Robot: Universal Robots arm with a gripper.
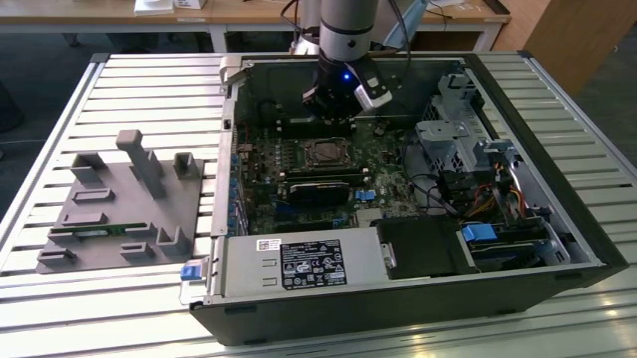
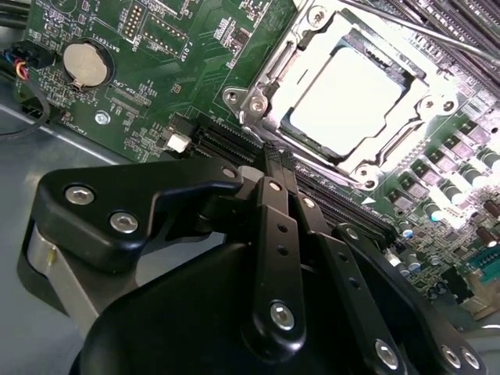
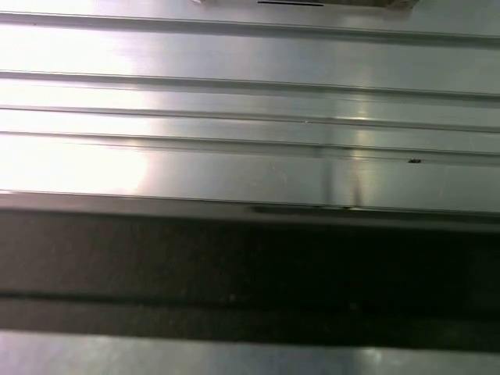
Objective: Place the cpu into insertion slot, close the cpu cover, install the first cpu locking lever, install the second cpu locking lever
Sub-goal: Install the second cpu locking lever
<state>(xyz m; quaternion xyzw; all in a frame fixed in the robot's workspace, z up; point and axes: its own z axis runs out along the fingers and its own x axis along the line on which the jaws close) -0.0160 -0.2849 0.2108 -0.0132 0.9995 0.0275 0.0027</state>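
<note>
Hovering tool (image 2: 275, 156), beside cpu cover (image 2: 355, 94) edge

Slatted aluminium table (image 1: 60, 104): open computer case (image 1: 398, 298) on it, grey fixture tray (image 1: 119, 216) well apart.

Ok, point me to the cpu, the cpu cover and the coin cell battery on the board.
cpu (image 2: 350, 92): second wrist view, centre of its silvery top.
cpu cover (image 2: 275, 72): second wrist view, one side bar of the metal frame beside the chip.
coin cell battery (image 2: 84, 63): second wrist view, middle of the round cell.
</note>
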